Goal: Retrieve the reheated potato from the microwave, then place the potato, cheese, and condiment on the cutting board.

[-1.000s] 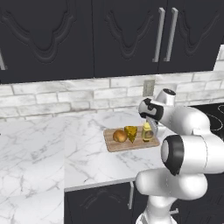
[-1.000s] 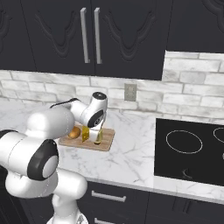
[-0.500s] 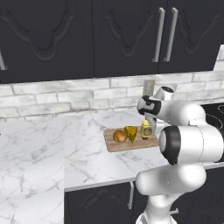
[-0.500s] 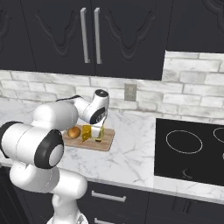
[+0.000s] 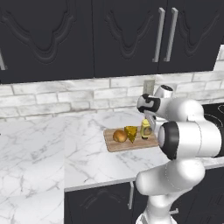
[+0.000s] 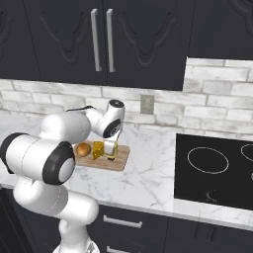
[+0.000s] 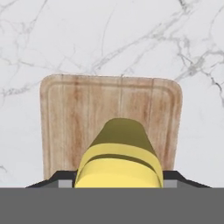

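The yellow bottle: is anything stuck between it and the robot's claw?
Nothing visible is. The gripper is right over the condiment, which sits between its fingers in the hand view and stands on the cutting board beside the cheese and potato.

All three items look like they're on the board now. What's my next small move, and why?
Probably open the pincer fully and lift straight up. The condiment stands upright on the cutting board beside the cheese and potato, with the pincer right around it, so a sideways pull could topple it.
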Motion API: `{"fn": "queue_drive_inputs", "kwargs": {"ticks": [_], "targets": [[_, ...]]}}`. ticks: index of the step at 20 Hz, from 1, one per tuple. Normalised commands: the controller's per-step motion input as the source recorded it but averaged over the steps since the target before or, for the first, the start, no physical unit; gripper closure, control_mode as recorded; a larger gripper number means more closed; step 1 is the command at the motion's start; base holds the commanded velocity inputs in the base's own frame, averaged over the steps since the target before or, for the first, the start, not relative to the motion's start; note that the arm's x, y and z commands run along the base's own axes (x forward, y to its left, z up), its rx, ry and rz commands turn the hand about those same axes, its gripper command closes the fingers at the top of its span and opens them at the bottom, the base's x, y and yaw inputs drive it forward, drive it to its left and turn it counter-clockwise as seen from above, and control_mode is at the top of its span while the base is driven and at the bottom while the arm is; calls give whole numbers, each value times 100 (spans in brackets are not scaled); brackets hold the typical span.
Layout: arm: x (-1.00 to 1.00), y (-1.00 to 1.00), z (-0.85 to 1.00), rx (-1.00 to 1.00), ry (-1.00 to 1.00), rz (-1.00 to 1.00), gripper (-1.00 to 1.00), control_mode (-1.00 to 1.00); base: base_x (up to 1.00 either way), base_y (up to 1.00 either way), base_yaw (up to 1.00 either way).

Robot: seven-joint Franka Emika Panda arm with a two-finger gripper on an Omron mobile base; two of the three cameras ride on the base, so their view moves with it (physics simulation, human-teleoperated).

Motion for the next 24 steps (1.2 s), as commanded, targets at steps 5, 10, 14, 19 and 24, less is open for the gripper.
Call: {"fn": "queue_drive_inputs", "kwargs": {"ticks": [5,10,14,19,24], "targets": [[0,-4,-27,0,0,0,100,-100,0,0,0],[-6,-6,-25,0,-1,0,100,-100,0,0,0],[-10,-5,-24,0,0,0,-100,-100,0,0,0],[-6,-4,-15,0,0,0,-100,-100,0,0,0],[-1,-6,-6,0,0,0,-100,-100,0,0,0]]}}
